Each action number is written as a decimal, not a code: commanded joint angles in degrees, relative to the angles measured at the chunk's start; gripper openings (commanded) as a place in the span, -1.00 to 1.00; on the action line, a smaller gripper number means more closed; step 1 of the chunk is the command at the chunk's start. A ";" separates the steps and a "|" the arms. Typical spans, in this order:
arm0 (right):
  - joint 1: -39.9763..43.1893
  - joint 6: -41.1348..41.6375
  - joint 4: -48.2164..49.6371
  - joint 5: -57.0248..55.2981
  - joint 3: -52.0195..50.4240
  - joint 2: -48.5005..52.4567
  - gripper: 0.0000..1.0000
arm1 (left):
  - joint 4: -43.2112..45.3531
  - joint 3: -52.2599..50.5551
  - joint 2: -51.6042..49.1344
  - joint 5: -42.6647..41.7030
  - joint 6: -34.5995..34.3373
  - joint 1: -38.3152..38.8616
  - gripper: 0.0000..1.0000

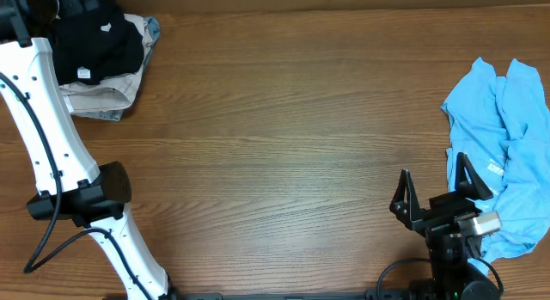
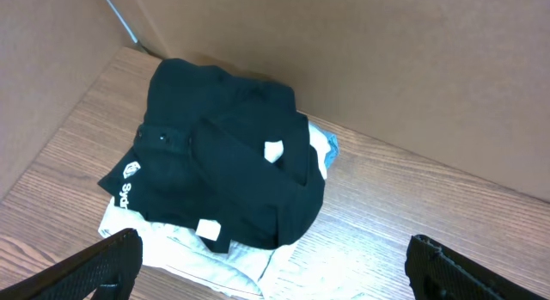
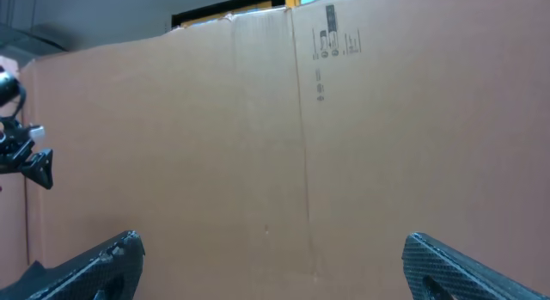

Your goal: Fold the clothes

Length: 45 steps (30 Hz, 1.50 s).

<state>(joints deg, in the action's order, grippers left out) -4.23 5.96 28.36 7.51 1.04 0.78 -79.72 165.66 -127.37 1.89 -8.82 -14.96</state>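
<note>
Left arm (image 1: 51, 137), white links with a black joint, rises closest to the overhead camera and runs along the left side of the bench (image 1: 275, 137) toward its far-left corner. Left end effector (image 2: 275, 261) hangs over that corner; fingers spread wide, nothing between them, both black tips just in at the bottom of the left wrist view.

Under it is a stack of clothes on the far-left corner of the bench. Black shirt (image 2: 232, 162) on top, bundled rather than flat, with white print on one edge and small white tags showing. Beige garment (image 2: 172, 248) is under it, sticking out on the near side. A bit of pale blue cloth (image 2: 326, 150) peeks out on the far side of the stack.

Right end effector (image 1: 434, 181) sits at the near-right part of the bench, wide open and empty. Its wrist view shows mostly the cardboard wall (image 3: 258, 145).

Blue garment (image 1: 507, 145) lies crumpled and unfolded at the right edge of the bench, just beside the right end effector. Its lower part passes under or behind the right arm's wrist; cannot tell if they touch.
</note>
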 commanded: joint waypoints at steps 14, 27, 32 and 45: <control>-0.33 -0.02 -31.12 -0.42 -0.59 -0.66 1.00 | 0.15 0.15 0.20 -0.46 -0.17 0.15 1.00; -0.31 -0.20 -32.63 -1.46 -0.59 -0.63 1.00 | 0.15 0.15 0.20 -0.44 -0.17 0.15 1.00; -0.33 -0.20 -32.61 -1.49 -0.59 -0.63 1.00 | 0.15 0.15 0.20 -0.44 -0.17 0.15 1.00; -0.31 -0.20 -32.61 -1.46 -0.59 -0.61 1.00 | 0.15 0.15 0.20 -0.46 -0.17 0.15 1.00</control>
<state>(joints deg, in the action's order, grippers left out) -4.21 5.96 -4.51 6.72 1.04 0.62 -79.72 165.66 -127.37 1.89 -8.82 -14.98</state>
